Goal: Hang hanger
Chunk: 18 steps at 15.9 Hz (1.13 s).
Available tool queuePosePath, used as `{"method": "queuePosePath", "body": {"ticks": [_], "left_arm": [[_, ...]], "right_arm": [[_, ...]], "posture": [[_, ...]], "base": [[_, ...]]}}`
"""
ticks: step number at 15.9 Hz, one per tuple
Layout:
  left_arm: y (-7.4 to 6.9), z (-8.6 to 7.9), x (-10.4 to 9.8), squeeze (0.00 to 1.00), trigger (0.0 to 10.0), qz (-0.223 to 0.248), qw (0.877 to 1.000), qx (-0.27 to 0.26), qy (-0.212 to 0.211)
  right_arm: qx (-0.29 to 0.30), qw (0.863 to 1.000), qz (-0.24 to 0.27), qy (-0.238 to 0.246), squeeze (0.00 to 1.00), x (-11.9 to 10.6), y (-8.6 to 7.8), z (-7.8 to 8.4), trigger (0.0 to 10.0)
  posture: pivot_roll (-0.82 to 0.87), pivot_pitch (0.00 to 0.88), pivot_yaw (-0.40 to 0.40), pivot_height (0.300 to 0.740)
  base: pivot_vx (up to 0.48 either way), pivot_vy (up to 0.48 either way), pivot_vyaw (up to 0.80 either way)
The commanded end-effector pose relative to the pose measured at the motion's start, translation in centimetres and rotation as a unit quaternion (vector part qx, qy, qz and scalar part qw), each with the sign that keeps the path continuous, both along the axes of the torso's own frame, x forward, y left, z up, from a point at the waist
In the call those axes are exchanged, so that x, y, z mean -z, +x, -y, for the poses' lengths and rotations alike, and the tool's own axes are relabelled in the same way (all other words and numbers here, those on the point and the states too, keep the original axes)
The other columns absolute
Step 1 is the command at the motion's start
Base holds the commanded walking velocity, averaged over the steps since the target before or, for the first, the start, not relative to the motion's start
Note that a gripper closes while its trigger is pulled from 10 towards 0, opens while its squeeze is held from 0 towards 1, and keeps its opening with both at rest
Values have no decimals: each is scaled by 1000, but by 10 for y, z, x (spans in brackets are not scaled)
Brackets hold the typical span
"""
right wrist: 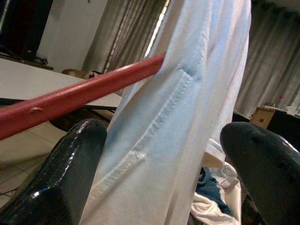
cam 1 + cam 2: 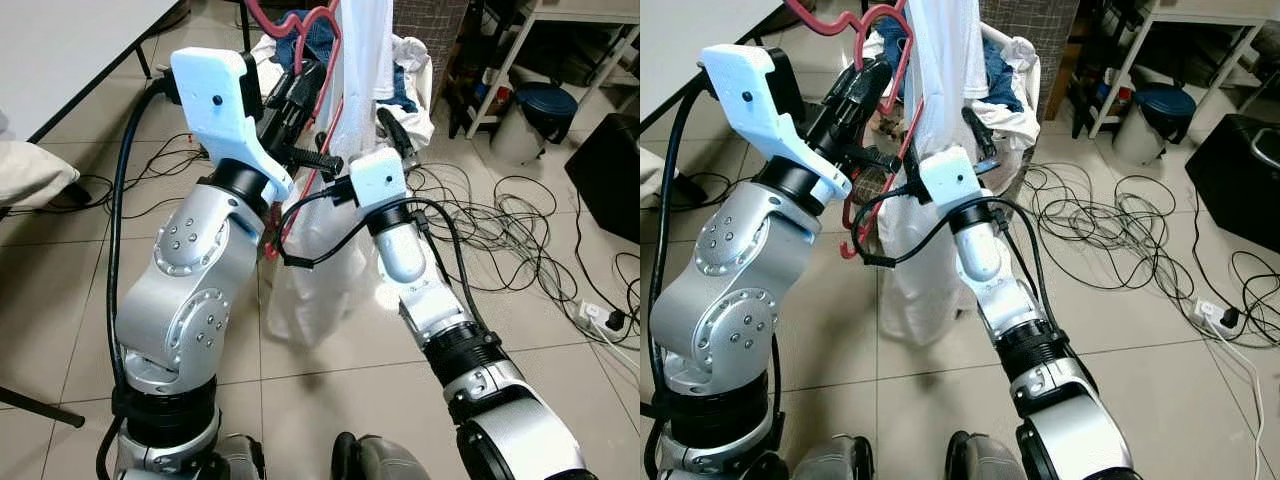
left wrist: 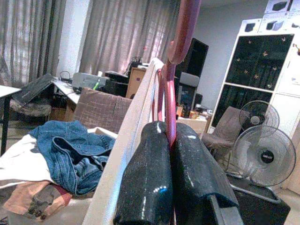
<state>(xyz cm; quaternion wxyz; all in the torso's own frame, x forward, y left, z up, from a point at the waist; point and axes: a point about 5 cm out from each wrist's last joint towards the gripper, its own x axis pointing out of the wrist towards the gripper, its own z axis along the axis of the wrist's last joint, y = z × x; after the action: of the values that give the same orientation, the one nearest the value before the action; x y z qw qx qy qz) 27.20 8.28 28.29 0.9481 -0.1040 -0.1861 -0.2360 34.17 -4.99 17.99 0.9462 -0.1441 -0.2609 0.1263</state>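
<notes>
Nearest the camera, the 2 silver arms rose from the robot's body over the tiled floor (image 2: 60, 330). The left claw (image 3: 171, 154) was pressed together on the red hanger (image 2: 318, 60), pinching its thin rod between both fingers, as the left wrist view showed plainly. The right claw (image 1: 164, 154) stood spread wide, its 2 fingers on either side of the white garment (image 2: 365, 50) without closing on it — the cloth hung in the gap between them, and the hanger's red bar ran just past one finger.

The hanger was held up in front of the robot, between the 2 arms, its long axis running steeply up and down rather than level, with the garment draped from it down toward the floor. The left arm was the one carrying it; the right claw lay just beside it, on the garment's side. Hanging it would probably turn on getting the hook end uppermost, and no rail could be made out.

Farther off sat a chair heaped with clothes, among them blue jeans (image 3: 70, 152), then loose black cables (image 2: 500, 220) on the tiles.
</notes>
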Motion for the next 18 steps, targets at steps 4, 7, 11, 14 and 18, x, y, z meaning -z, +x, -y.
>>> {"method": "queuePosePath", "body": {"ticks": [4,7,11,14,18], "left_arm": [[-5,10,-5,0,10000,19,999,29,6],[-5,11,-5,0,10000,20,999,29,9],[-3,9,-5,0,10000,22,1000,18,9],[-1,4,-6,0,10000,23,1000,7,9],[1,3,-6,0,10000,23,1000,3,10]], "right_arm": [[-11,1000,6,1,0,-4,1,-7,10000],[-11,1000,2,0,0,-3,3,-7,10000],[-2,1000,-5,8,0,1,1,-4,10000],[35,999,-9,31,0,4,1,11,10000],[50,998,-5,31,0,6,-2,21,10000]], "posture": [[4,106,-35,740],[7,107,-37,740],[3,112,-37,740],[2,115,-36,740],[2,117,-32,740]], "base": [[0,0,0],[0,0,0],[0,0,0],[0,0,0],[0,0,0]]}}
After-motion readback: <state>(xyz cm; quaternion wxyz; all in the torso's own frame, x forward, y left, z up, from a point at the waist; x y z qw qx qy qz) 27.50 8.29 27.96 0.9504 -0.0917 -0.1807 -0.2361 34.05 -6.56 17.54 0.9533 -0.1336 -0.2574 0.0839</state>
